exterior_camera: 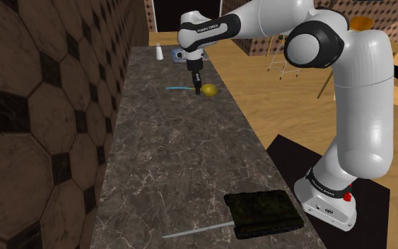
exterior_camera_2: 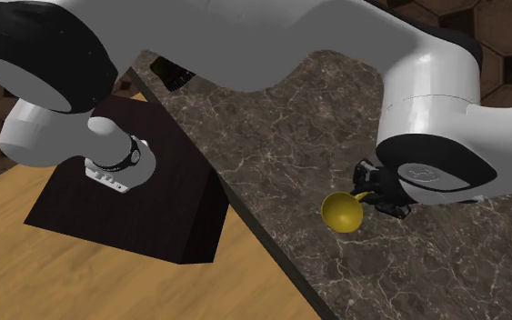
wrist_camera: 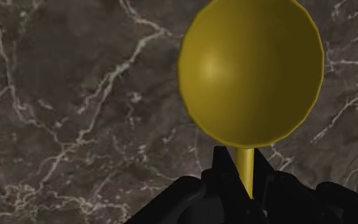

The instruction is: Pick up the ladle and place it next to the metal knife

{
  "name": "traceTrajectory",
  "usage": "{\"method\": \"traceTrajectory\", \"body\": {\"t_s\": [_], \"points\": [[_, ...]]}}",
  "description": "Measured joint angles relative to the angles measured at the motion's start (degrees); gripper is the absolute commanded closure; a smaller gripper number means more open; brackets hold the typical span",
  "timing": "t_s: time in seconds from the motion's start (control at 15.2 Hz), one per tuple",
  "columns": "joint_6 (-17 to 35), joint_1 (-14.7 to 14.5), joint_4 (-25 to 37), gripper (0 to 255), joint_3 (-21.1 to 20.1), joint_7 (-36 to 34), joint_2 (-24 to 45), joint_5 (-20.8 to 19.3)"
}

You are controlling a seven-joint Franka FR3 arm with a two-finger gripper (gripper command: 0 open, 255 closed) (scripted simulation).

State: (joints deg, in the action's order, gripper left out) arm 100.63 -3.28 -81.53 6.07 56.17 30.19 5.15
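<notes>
Ladle (exterior_camera: 208, 90): gold, at the counter's (exterior_camera: 176, 155) far end, upper middle of the shoulder view. Its long axis runs left to right there, with the round bowl toward the counter's right edge and the thin handle leading left under the gripper (exterior_camera: 196, 79). In the second exterior view the bowl (exterior_camera_2: 342, 212) sticks out to the lower left of the gripper (exterior_camera_2: 383, 195). In the wrist view the ladle (wrist_camera: 250, 70) points straight away from the gripper (wrist_camera: 245, 167), whose fingers are nearly closed and pinch the handle just behind the bowl. Whether the bowl touches the counter I cannot tell. The knife (exterior_camera: 197, 229) lies well apart, bottom middle of the shoulder view, beside a dark block (exterior_camera: 264, 212).
</notes>
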Motion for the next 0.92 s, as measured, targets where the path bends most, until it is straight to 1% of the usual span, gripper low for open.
{"method": "traceTrajectory", "body": {"t_s": [0.46, 0.92], "points": [[-4.55, 0.06, 3.23, 255, 0.09, -0.23, -1.32, -0.17], [-9.68, 0.23, 8.05, 255, 0.14, -0.45, -1.65, -0.25]]}}
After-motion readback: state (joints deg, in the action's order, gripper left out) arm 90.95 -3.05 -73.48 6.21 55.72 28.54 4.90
